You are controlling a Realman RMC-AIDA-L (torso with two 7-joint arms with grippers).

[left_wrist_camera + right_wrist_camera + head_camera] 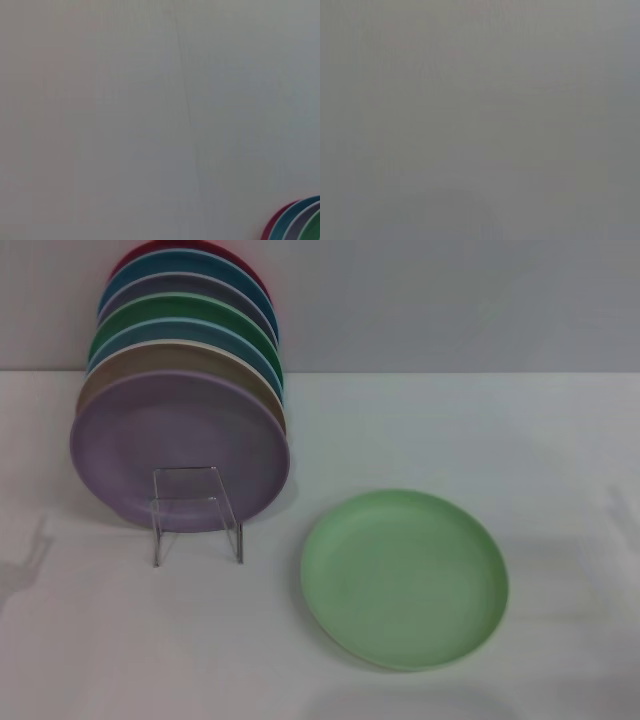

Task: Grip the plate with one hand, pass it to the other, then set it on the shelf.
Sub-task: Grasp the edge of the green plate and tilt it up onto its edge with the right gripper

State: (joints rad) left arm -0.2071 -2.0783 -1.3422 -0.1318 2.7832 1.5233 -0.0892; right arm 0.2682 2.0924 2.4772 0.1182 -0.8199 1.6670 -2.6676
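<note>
The pale mint-green plate [404,578] lies flat on the white table, right of centre and near the front. The metal wire shelf [196,512] stands to its left, with thin upright front supports. A row of several plates leans upright on it, the lavender plate [178,448] at the front. Neither gripper shows in any view. The left wrist view shows only bare wall and the rims of the stacked plates [295,222] in one corner. The right wrist view shows only a plain grey surface.
Behind the lavender plate stand tan, blue, darker green [185,315], purple, blue and red plates. The white table [520,440] meets a grey wall at the back. Faint shadows fall on the table at the far left and far right.
</note>
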